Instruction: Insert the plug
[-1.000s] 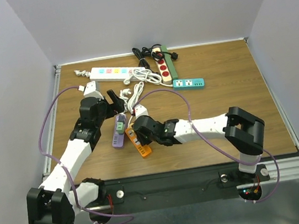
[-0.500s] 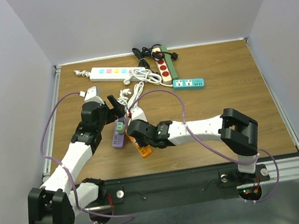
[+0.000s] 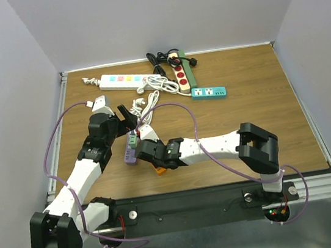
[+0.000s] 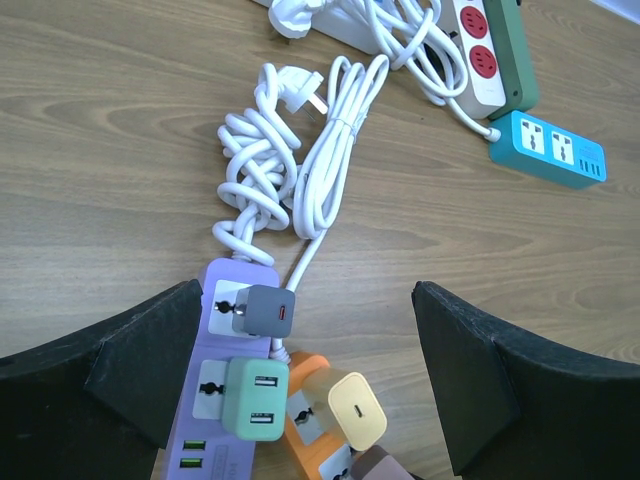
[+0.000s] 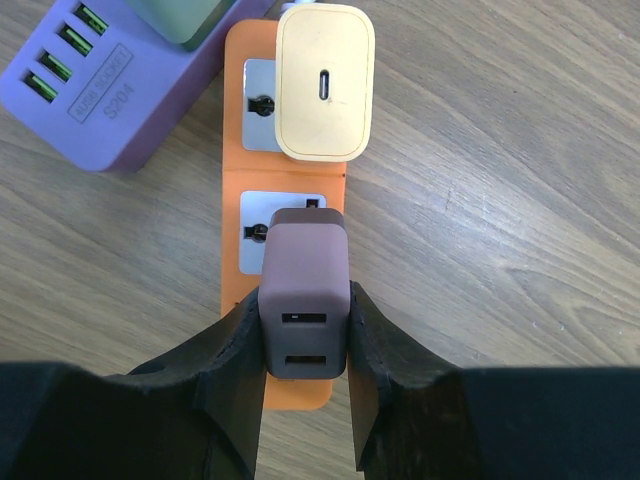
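Note:
My right gripper is shut on a mauve USB charger plug and holds it over the lower socket of the orange power strip. A cream charger sits in that strip's upper socket. In the top view the right gripper is over the orange strip beside the purple strip. My left gripper is open above both strips. The purple strip holds a grey charger and a green charger.
A bundle of white cable lies behind the purple strip. At the table's back lie a white strip with coloured sockets, a green-and-cream strip with red sockets, a teal strip and black cable.
My right arm has moved left, carrying the mauve plug over the orange strip toward the purple one. My left gripper has shifted slightly to the front and left.

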You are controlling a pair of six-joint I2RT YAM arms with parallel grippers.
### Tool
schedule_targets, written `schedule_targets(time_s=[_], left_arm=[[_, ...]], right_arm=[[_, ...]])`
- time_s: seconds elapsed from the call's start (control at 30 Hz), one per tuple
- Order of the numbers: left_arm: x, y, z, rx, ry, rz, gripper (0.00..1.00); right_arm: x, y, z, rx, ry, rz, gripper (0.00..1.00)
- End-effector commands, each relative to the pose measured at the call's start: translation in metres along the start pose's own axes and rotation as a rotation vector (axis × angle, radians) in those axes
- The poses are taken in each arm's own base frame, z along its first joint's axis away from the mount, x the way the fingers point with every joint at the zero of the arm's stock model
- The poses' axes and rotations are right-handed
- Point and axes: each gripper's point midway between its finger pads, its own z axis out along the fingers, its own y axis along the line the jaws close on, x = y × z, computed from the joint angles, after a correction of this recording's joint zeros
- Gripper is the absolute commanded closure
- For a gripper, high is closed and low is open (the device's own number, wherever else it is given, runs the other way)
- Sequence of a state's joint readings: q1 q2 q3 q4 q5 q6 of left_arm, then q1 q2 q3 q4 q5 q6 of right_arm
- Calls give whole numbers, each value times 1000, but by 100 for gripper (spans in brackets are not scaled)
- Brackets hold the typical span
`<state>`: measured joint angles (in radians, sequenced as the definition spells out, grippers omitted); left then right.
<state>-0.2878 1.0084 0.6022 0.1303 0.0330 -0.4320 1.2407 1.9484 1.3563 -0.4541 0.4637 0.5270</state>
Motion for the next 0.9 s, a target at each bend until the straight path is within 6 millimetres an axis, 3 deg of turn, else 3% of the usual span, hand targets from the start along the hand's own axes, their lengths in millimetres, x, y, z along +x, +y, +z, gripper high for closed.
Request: schedule_targets(time_s=[0.0,0.4,0.53,0.87], left_arm=[[-12,-7,-2,30,-43,3,2],[-9,-10,1,52,-31,11,2],[-7,-11,2,56,-24,11,2],[-4,-12,4,71,-12,12,2]], right_arm=[[213,-90,1,218,778,-248,100],[155,-91,31,111,725,-213,100],[137,-85,38,99,698,-219,100],[95,-95,44,136,630,-165,100]])
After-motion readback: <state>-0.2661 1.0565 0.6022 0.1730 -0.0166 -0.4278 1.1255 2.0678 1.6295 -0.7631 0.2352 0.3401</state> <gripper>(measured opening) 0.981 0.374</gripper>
